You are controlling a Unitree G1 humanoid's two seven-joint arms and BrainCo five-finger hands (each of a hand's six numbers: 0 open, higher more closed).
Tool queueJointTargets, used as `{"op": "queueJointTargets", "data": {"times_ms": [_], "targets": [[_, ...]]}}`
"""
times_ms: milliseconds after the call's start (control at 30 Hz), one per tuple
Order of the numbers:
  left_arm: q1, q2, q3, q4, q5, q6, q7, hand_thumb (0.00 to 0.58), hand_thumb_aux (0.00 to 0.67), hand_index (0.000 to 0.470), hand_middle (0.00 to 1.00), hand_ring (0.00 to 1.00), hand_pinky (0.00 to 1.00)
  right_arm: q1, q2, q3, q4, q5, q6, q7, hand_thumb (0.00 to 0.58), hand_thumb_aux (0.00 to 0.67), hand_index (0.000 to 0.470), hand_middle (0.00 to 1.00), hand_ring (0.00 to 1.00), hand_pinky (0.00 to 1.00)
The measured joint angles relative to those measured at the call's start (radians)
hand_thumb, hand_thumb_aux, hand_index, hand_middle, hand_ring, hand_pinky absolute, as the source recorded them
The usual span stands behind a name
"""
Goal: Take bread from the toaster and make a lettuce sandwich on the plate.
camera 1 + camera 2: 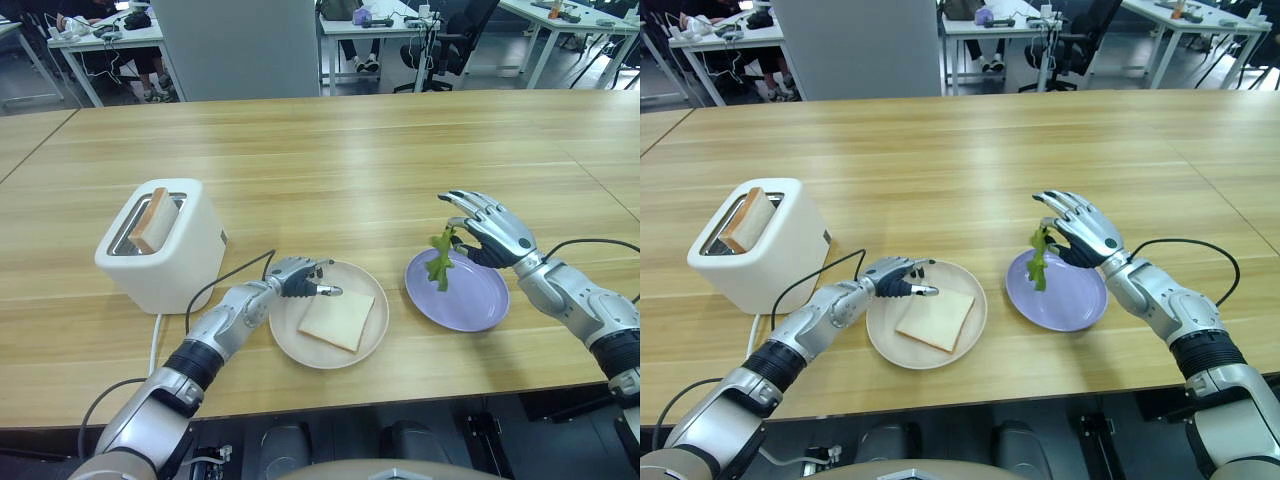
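Your left hand [300, 277] sits curled and empty at the rim of the beige plate [290, 337], where a bread slice [337, 318] lies flat. Your right hand [490, 228] pinches a lettuce leaf [440, 258] above the purple plate [475, 300]. A second slice [152, 218] stands in the toaster [165, 250], left on the worktop [350, 160].

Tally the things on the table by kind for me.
bread slices: 2
plates: 2
toaster: 1
lettuce leaf: 1
Total: 6
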Motion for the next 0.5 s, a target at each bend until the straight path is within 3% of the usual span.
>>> {"op": "queueJointTargets", "data": {"times_ms": [267, 500], "targets": [[0.068, 0.115, 0.057, -0.287, 0.112, 0.087, -0.001, 0.0, 0.0, 0.0, 0.0, 0.0, 0.0, -0.027, 0.087, -0.013, -0.145, 0.046, 0.024, 0.121, 0.58, 0.67, 0.46, 0.0, 0.0, 0.0], [0.142, 0.178, 0.279, -0.583, 0.112, 0.204, -0.036, 0.0, 0.0, 0.0, 0.0, 0.0, 0.0, -0.125, 0.227, 0.006, -0.175, 0.063, 0.038, 0.198, 0.58, 0.67, 0.46, 0.0, 0.0, 0.0]]}}
